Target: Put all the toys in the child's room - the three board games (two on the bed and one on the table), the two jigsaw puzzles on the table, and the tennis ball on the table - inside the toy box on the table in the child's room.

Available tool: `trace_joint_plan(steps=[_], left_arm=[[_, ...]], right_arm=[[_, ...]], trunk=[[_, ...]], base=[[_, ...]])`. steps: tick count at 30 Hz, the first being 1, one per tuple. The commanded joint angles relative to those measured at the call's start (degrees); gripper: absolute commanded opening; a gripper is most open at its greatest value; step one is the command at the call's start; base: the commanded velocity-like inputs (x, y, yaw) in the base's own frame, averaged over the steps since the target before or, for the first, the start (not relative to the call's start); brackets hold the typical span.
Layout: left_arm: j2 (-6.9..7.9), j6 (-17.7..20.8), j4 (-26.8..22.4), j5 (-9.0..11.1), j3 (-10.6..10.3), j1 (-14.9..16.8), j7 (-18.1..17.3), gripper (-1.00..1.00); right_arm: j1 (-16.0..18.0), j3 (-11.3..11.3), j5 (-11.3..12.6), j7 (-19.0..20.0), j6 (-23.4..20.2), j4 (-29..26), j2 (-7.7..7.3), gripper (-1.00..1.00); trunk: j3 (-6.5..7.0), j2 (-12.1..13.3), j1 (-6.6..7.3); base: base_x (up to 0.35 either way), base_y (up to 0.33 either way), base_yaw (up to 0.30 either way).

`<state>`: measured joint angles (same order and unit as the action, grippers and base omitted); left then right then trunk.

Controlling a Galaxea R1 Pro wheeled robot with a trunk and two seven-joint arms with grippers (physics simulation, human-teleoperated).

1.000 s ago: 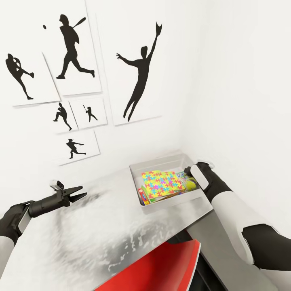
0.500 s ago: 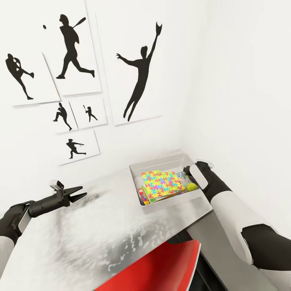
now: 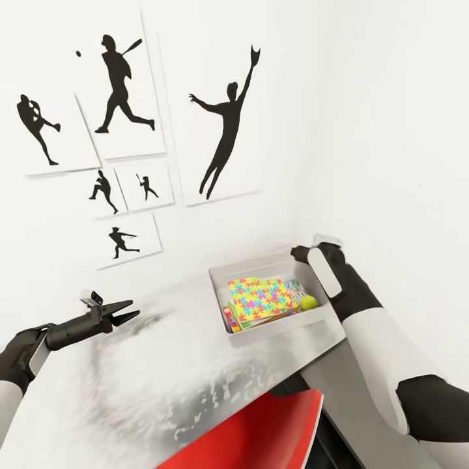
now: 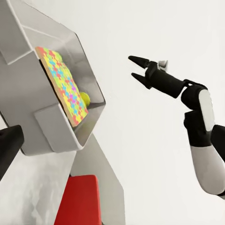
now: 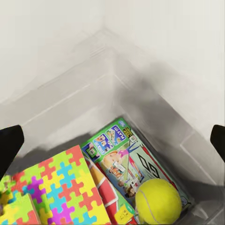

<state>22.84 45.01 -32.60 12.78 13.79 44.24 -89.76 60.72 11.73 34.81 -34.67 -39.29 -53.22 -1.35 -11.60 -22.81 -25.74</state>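
The toy box [image 3: 276,329] sits at the far end of the table [image 3: 130,391], tucked near the corner of the white walls, and it's well loaded: a jigsaw puzzle [image 3: 260,298] lies on top, bright with yellow, red, blue and pink pieces, and the tennis ball [image 3: 308,302] rests right beside it against the box's wall. From the right wrist camera a green-edged board game [image 5: 121,157] lies flat under the ball, with a red one tucked beneath the puzzle's edge. The right gripper [image 4: 135,67] hangs just above the box's far rim, jaws apart and holding nothing. Well away from the box, out over the bare mottled tabletop, the left gripper [image 3: 127,312] hovers with its jaws parted too, empty. Baseball-player silhouette pictures [image 3: 124,85] hang on the wall behind the box, and something red [image 3: 260,433] pokes out below the table's near edge.
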Motion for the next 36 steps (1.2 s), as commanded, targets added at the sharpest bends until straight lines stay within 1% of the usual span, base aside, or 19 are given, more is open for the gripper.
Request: trace_joint_plan(steps=[1, 3, 7, 9, 11, 12, 13, 14, 16, 17, 18, 20, 22, 24, 26, 28, 32, 34, 36], left_arm=[[0.01, 0.61, -0.01, -0.05, 0.0, 0.02, -0.24, 1.0], [0.01, 0.61, -0.01, -0.04, 0.0, 0.04, -0.24, 1.0], [0.01, 0.59, -0.01, -0.03, 0.0, 0.05, -0.24, 1.0], [0.01, 0.57, -0.01, -0.03, 0.0, 0.04, -0.24, 1.0], [0.01, 0.54, -0.01, -0.03, 0.04, 0.04, -0.24, 1.0], [0.01, 0.53, -0.01, -0.03, 0.05, 0.04, -0.24, 1.0], [0.01, 0.53, -0.01, -0.03, 0.07, 0.03, -0.24, 1.0], [0.01, 0.52, -0.01, -0.03, 0.08, 0.04, -0.24, 1.0], [0.01, 0.52, -0.01, -0.03, 0.09, 0.04, -0.24, 1.0], [0.01, 0.52, -0.01, -0.03, 0.09, 0.01, -0.24, 1.0], [0.01, 0.52, -0.01, -0.03, 0.12, 0.03, -0.24, 1.0], [0.01, 0.52, -0.01, -0.03, 0.14, 0.03, -0.24, 1.0], [0.01, 0.52, -0.01, -0.03, 0.16, 0.03, -0.24, 1.0], [0.01, 0.52, -0.01, -0.03, 0.17, 0.04, -0.24, 1.0], [0.01, 0.52, -0.01, -0.03, 0.18, 0.03, -0.24, 1.0], [0.01, 0.52, -0.01, -0.03, 0.15, 0.03, -0.24, 1.0], [0.01, 0.52, -0.01, -0.03, 0.1, 0.02, -0.24, 1.0], [0.01, 0.52, -0.01, -0.03, 0.14, 0.04, -0.24, 1.0], [0.01, 0.52, -0.01, -0.03, 0.16, 0.02, -0.24, 1.0]], right_arm=[[-0.1, 0.18, 0.8, -0.56, -1.13, -2.53, -0.1, 1.0], [-0.84, 0.07, 0.97, -0.5, -2.93, -6.02, -0.12, 1.0], [-4.78, -0.66, 1.56, -0.25, -6.36, -15.23, -0.19, 1.0], [-6.81, -1.14, 3.52, -0.18, -7.7, -19.86, -0.38, 1.0], [-9.43, -1.54, 7.79, -0.15, -9.1, -24.51, -0.72, 1.0], [-10.25, -1.62, 9.13, -0.15, -9.35, -25.68, -0.8, 1.0], [-13.27, -2.08, 13.59, -0.12, -9.83, -29.19, -1.15, 1.0], [-15.74, -2.73, 16.63, -0.08, -9.96, -31.25, -1.58, 1.0], [-21.11, -4.81, 21.97, 0.73, -10.04, -34.6, -2.55, 1.0], [-23.73, -5.93, 23.98, 2.11, -10.06, -35.91, -2.88, 1.0], [-26.21, -6.92, 25.28, 4.52, -10.06, -36.86, -3.1, 1.0], [-30.74, -8.57, 26.57, 12.36, -9.99, -37.85, -3.34, 1.0], [-34.65, -10.42, 26.99, 22.12, -9.95, -38.26, -3.8, 1.0], [-38.47, -12.2, 27.09, 31.56, -9.79, -38.42, -4.76, 1.0], [-41.82, -13.56, 27.09, 39.51, -9.41, -38.49, -6.01, 1.0], [-44.32, -14.87, 27.06, 45.98, -8.68, -38.52, -7.26, 1.0], [-46.03, -16.39, 27.06, 53.5, -7.87, -38.51, -8.44, 1.0], [-46.3, -16.7, 26.99, 55.36, -7.74, -38.44, -8.62, 1.0], [-46.39, -16.79, 26.86, 55.9, -7.65, -38.23, -8.69, 1.0]], trunk=[[-0.03, -0.1, -0.04], [0.16, -0.1, -0.04], [0.54, -0.1, -0.04], [0.73, -0.1, -0.04], [0.92, -0.1, -0.04], [1.01, -0.1, -0.04], [1.11, -0.1, -0.04], [1.2, -0.1, -0.04], [1.39, -0.1, -0.04], [1.48, -0.1, -0.04], [1.58, -0.1, -0.04], [1.77, -0.1, -0.04], [1.95, -0.1, -0.04], [2.14, -0.1, -0.04], [2.33, -0.1, -0.04], [2.52, -0.1, -0.04], [2.9, -0.1, -0.04], [3.09, -0.1, -0.04], [3.28, -0.1, -0.04]], base=[[0.0, 0.0, 0.0], [0.0, 0.0, 0.0], [-0.04, 0.0, 0.0], [-0.169, 0.0, 0.0], [-0.255, 0.0, 0.0], [-0.279, 0.0, 0.0], [-0.234, 0.0, 0.0], [-0.157, 0.0, 0.0], [-0.083, 0.0, 0.0], [-0.041, 0.0, 0.0], [-0.026, 0.0, 0.0], [-0.014, 0.0, 0.0], [-0.006, 0.0, 0.0], [-0.002, 0.0, 0.0], [-0.003, 0.0, 0.0], [-0.043, 0.0, 0.0], [-0.127, 0.0, 0.0], [-0.257, 0.0, 0.0], [-0.288, 0.0, 0.0]])
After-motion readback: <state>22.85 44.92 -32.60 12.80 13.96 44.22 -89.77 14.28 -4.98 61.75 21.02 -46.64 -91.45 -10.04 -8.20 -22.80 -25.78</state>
